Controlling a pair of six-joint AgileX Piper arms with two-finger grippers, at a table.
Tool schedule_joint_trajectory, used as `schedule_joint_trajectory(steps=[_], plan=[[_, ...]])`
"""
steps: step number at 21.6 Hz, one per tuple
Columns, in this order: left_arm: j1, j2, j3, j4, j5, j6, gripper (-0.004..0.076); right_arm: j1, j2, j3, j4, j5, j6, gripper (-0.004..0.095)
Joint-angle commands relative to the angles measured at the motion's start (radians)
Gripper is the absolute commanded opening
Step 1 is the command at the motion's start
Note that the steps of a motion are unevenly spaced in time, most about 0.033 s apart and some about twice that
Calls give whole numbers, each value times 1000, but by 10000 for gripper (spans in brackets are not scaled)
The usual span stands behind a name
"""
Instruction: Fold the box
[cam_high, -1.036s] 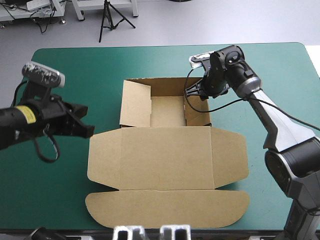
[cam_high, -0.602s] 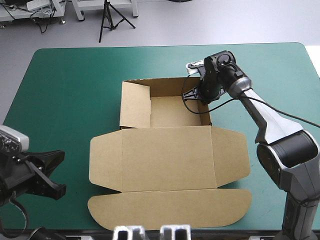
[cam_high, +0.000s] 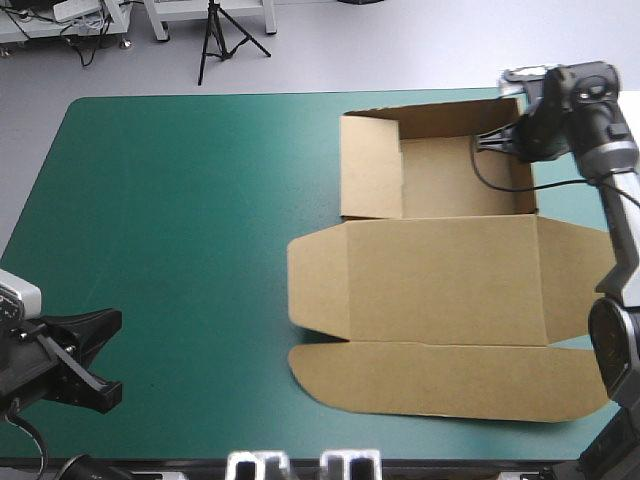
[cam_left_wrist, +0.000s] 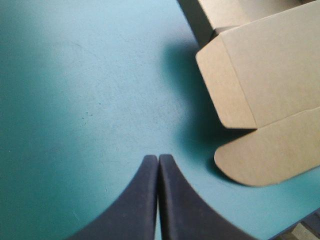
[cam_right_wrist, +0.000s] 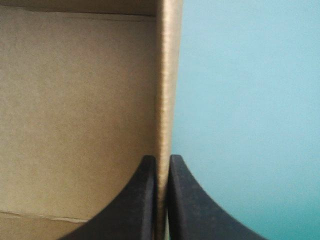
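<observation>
Box (cam_high: 445, 275), open tray, lid flat: far right of table (cam_high: 180, 200).
Right gripper (cam_right_wrist: 161, 159) pinches its side wall; left gripper (cam_left_wrist: 158, 159) closed, empty, table's near-left corner. Likely risk: a one-sided pull tears the wall.

Left half of the teal-green table cover (cam_high: 180, 230) is left bare. Right half is blocked by the brown cardboard box (cam_high: 440, 280): raised tray walls far, flat lid near.

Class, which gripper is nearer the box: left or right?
Right. The right gripper is shut on the box, on its right wall. The left gripper, shut, is well apart from it, over the cover near its front left corner.
</observation>
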Motion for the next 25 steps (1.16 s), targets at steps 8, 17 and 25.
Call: schedule_joint_trajectory(steps=[8,17,25], plan=[[-3,8,-20,-6,36,-9,-9,-403,11,-9,63,6,-22,-16],[-3,8,-20,47,36,-6,-9,-401,124,-8,9,6,-93,374],[-3,8,-20,129,34,9,-9,-401,-36,-8,129,6,-97,374]])
